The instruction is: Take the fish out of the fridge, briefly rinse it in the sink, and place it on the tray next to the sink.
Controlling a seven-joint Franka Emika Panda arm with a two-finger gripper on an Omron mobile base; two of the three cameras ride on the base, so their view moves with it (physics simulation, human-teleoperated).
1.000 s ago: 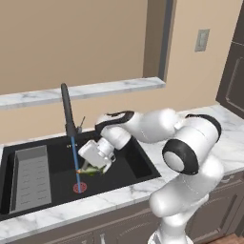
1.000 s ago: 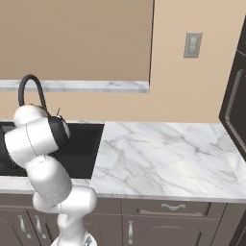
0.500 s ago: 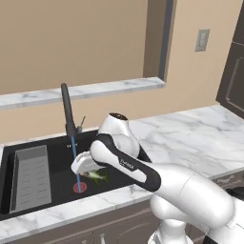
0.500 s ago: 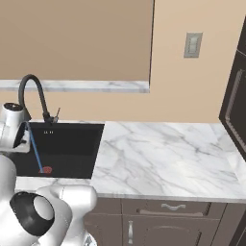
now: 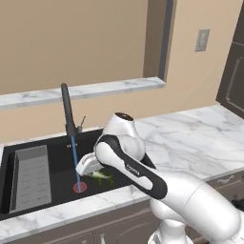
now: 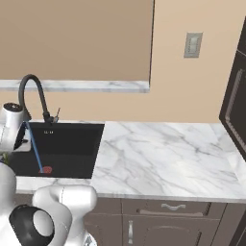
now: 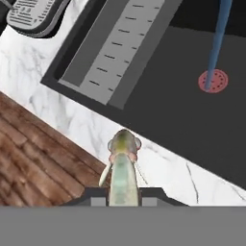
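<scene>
The black sink (image 5: 52, 157) is set in the white marble counter, and a blue stream of water (image 5: 76, 162) falls from its tall black faucet (image 5: 66, 109) onto the red drain (image 5: 79, 187). My gripper (image 5: 96, 171) hangs low over the basin's front, just right of the stream, shut on the greenish-silver fish (image 5: 103, 177). In the hand view the fish (image 7: 123, 170) sticks out head first between my fingertips (image 7: 96, 196), above the counter's front edge. The sink (image 6: 62, 149) and the faucet (image 6: 32, 91) also show in the right base view. The tray is out of view.
A grey ribbed rack (image 5: 31, 176) fills the basin's left part, also seen as the rack (image 7: 115, 53). Bare marble counter (image 5: 190, 143) stretches right of the sink. A dark brown panelled door (image 6: 235, 96) stands at the far right. Wooden floor (image 7: 38, 163) lies below the counter front.
The arm's upper links have swung from over the counter to out in front of it. The gripper with the fish stays beside the water stream, shifted only slightly.
</scene>
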